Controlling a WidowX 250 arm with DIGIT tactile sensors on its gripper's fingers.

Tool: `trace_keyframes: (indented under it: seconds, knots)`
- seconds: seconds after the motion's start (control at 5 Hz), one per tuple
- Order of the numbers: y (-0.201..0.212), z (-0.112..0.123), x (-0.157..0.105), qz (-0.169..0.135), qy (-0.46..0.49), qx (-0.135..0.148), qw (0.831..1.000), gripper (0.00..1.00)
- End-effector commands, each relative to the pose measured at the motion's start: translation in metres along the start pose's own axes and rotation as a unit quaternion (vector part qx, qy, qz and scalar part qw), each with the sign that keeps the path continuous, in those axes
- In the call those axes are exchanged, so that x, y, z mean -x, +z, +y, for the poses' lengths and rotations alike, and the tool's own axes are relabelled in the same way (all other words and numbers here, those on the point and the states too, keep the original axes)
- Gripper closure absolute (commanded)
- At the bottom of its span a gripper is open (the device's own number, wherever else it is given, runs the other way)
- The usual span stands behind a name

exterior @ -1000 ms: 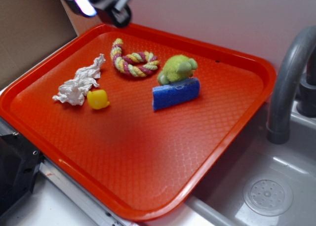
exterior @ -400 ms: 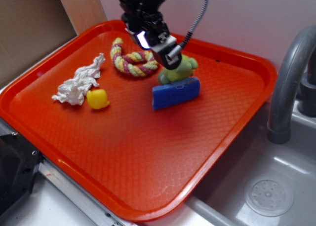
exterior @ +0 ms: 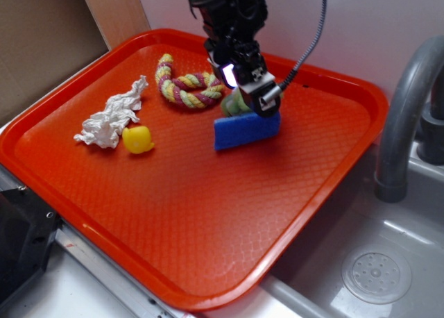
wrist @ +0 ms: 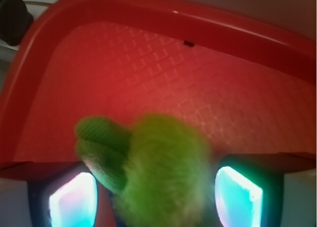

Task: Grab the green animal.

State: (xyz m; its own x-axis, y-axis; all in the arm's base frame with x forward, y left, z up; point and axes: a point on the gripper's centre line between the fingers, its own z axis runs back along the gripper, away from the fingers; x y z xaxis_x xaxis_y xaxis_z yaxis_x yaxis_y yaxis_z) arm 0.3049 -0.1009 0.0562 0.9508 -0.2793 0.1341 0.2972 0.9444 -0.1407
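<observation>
Surface: orange tray (exterior: 208, 248) beside grey sink (exterior: 374, 262).
Count: one green animal (wrist: 153, 172) between spread jaws; one gripper (exterior: 253, 89).

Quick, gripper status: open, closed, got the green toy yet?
Gripper: open, one finger on either side of the green plush animal, not yet closed on it.

End effector (exterior: 251, 89) sits directly over the green animal (wrist: 153, 172), which fills the gap between its fingers (wrist: 74, 199). Blue sponge (exterior: 246, 130) lies touching the toy on the near side, blocking that approach. Rope ring (exterior: 186, 82) lies close on the left. Beyond the toy, open tray floor (wrist: 163, 73) runs to the raised rim.
</observation>
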Motion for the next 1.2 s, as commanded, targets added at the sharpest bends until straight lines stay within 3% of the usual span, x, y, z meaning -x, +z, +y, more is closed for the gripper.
trace_keyframes:
  seconds: [0.0,0.2,0.6,0.8,1.0]
  knots:
    - [-0.004,-0.027,-0.006,0.000,-0.018,-0.018,1.000,0.00]
    - [-0.009,-0.035,0.002,-0.007,-0.005,-0.036,0.999,1.00]
    - [-0.007,-0.046,0.009,-0.012,0.003,-0.049,0.999,1.00]
    - [0.041,-0.044,0.010,-0.036,0.044,-0.060,0.997,1.00]
    - [0.097,-0.015,0.023,-0.052,0.138,-0.092,0.985,1.00]
